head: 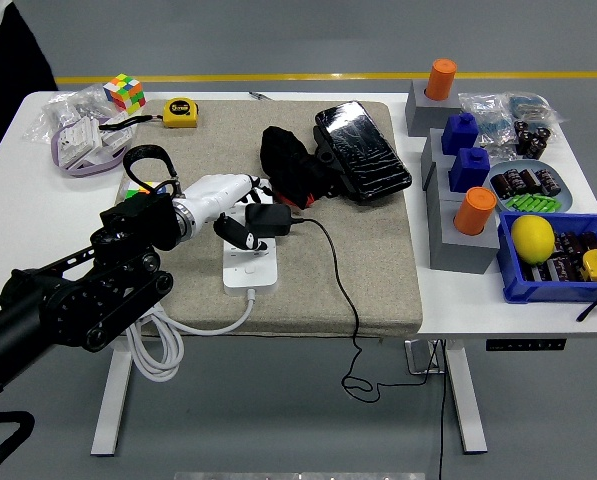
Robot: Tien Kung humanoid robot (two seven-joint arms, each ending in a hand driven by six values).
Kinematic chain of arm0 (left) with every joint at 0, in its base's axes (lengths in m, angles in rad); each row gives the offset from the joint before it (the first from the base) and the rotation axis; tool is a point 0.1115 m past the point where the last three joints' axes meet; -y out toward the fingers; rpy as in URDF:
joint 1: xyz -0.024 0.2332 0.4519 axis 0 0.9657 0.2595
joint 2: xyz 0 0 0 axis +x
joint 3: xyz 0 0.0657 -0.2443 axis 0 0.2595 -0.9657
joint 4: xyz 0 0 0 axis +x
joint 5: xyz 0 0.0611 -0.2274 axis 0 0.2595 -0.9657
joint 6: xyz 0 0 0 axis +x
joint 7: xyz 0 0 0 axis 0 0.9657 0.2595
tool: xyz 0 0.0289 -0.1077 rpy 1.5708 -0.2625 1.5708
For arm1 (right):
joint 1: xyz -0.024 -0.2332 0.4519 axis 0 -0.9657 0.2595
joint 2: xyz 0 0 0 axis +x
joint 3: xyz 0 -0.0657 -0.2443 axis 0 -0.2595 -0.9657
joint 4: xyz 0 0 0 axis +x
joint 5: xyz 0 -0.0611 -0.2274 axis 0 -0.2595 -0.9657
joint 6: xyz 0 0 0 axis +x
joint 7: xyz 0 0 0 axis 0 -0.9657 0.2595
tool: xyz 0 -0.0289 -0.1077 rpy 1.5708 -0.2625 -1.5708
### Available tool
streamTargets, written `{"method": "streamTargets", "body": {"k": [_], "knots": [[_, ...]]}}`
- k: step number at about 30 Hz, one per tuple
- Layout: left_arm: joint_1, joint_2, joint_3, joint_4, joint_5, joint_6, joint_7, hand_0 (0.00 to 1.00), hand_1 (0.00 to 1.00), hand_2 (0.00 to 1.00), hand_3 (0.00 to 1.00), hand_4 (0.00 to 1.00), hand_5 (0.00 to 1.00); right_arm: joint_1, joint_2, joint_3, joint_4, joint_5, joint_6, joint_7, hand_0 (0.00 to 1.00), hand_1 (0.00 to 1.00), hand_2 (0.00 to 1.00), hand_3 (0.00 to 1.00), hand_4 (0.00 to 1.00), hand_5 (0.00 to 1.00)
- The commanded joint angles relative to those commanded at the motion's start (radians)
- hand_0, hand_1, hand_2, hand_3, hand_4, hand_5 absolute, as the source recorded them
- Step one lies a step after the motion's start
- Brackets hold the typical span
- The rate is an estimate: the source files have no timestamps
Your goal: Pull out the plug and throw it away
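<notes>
On grey mat (378, 290), mid-table: white power strip (250, 266) flat, black plug adapter (270, 218) seated at far end, cord trailing off near edge. Left hand (226, 205) reaching in from left, black fingers wrapped on adapter, apparently for upward pull. Right hand out of view.

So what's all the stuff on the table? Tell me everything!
plug: 1, black, in the white power strip on the mat
mat: 1, beige, table middle
tablet: 1, black, mat's far side
puzzle cubes: 2, multicoloured, left
tape measures: 2, yellow, far left and inside the blue bin
blue bin: 1, right edge
lemon: 1, yellow, inside the blue bin
orange cylinders: 2, on grey blocks, right
left hand: 1, white, fingers on the plug
</notes>
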Motion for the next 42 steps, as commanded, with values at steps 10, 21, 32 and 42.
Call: {"method": "streamTargets", "body": {"k": [10,21,32,42], "knots": [[-0.036,-0.030,0.036,0.074,-0.030,0.074,-0.036,0.343,0.444,0.465,0.538,0.753,0.002,0.004,-0.002,-0.002,0.000,-0.001,-0.001,0.000,0.569,0.649,0.671,0.571,0.969,0.515],[-0.061,-0.040,0.064,0.082,-0.042,0.142,-0.087,0.298,0.400,0.432,0.525,0.713,0.002,0.002,-0.005,-0.007,-0.001,-0.002,0.001,0.000,0.569,0.649,0.671,0.572,0.969,0.514],[-0.058,-0.034,0.063,-0.031,-0.068,0.148,-0.078,0.271,0.363,0.398,0.498,0.745,0.002,0.000,-0.007,-0.010,-0.001,-0.001,0.000,-0.001,0.569,0.648,0.671,0.571,0.969,0.512],[-0.061,-0.087,0.186,-0.003,-0.170,0.187,-0.121,0.315,0.392,0.422,0.534,0.765,0.002,0.003,-0.009,-0.025,0.001,0.005,-0.002,0.000,0.569,0.648,0.672,0.571,0.969,0.511]]}}
